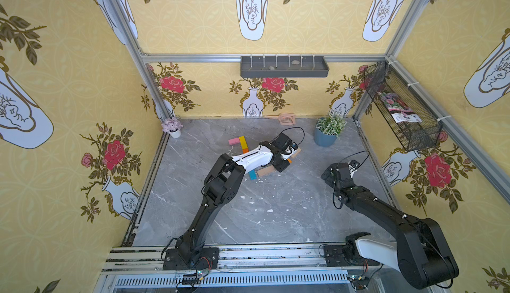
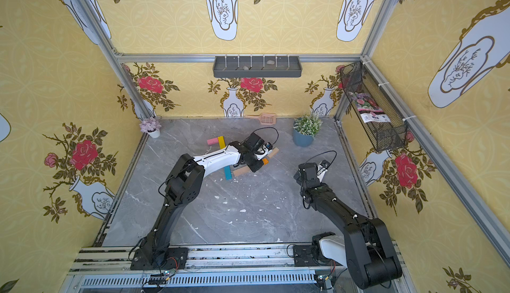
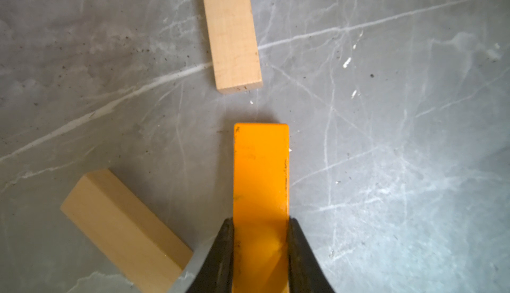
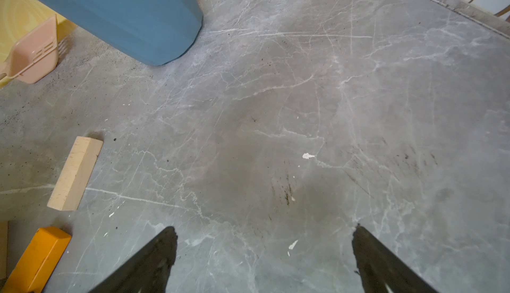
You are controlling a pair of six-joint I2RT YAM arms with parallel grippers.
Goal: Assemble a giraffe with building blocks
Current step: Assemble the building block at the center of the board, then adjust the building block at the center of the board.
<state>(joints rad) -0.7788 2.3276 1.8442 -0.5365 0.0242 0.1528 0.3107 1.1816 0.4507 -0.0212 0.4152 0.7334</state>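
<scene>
My left gripper (image 3: 260, 222) is shut on an orange block (image 3: 260, 173), one finger pressed against each long side. The block sits low at the marble floor; I cannot tell whether it touches. A tan block (image 3: 231, 32) lies just beyond its far end, and another tan block (image 3: 124, 231) lies slanted beside it. In both top views a pink block (image 1: 234, 141), a yellow block (image 1: 242, 141) and a blue block (image 1: 252, 175) form a line partly hidden under the left arm. My right gripper (image 4: 265, 231) hangs open over bare floor to the right.
A blue pot with a green plant (image 1: 325, 139) stands at the back right. A peach scoop (image 1: 287, 118) lies by the back wall. A small white pot of pink flowers (image 1: 172, 127) sits in the back left corner. A wire basket (image 1: 400, 112) hangs on the right wall.
</scene>
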